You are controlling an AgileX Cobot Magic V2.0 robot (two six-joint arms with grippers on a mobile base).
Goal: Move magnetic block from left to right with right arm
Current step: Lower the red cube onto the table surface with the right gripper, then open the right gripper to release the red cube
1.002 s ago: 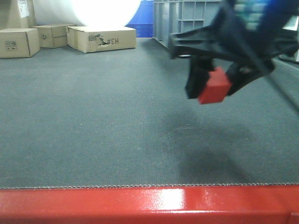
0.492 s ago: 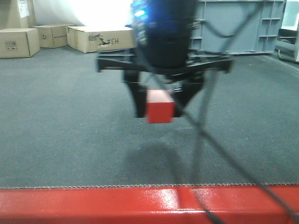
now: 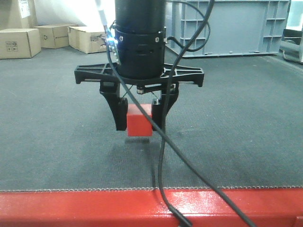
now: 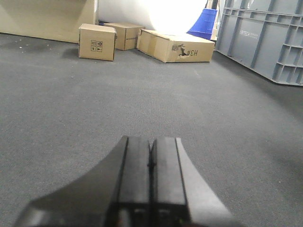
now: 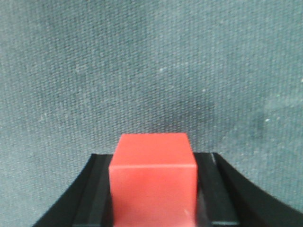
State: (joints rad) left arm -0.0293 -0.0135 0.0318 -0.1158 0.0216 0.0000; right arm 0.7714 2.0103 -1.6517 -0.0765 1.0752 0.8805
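Front view: the right gripper (image 3: 140,124) points straight down and clamps the red block (image 3: 139,121) between its two black fingers (image 3: 115,109), just above the grey carpet (image 3: 57,132). A black cable (image 3: 163,156) hangs in front of it. Right wrist view shows the block (image 5: 153,182) pinched between the pads. Left wrist view: the left gripper (image 4: 150,163) has its fingers pressed together, holding nothing, with cardboard boxes (image 4: 97,41) far ahead.

Red cube (image 3: 139,123) btwn jaws, upright
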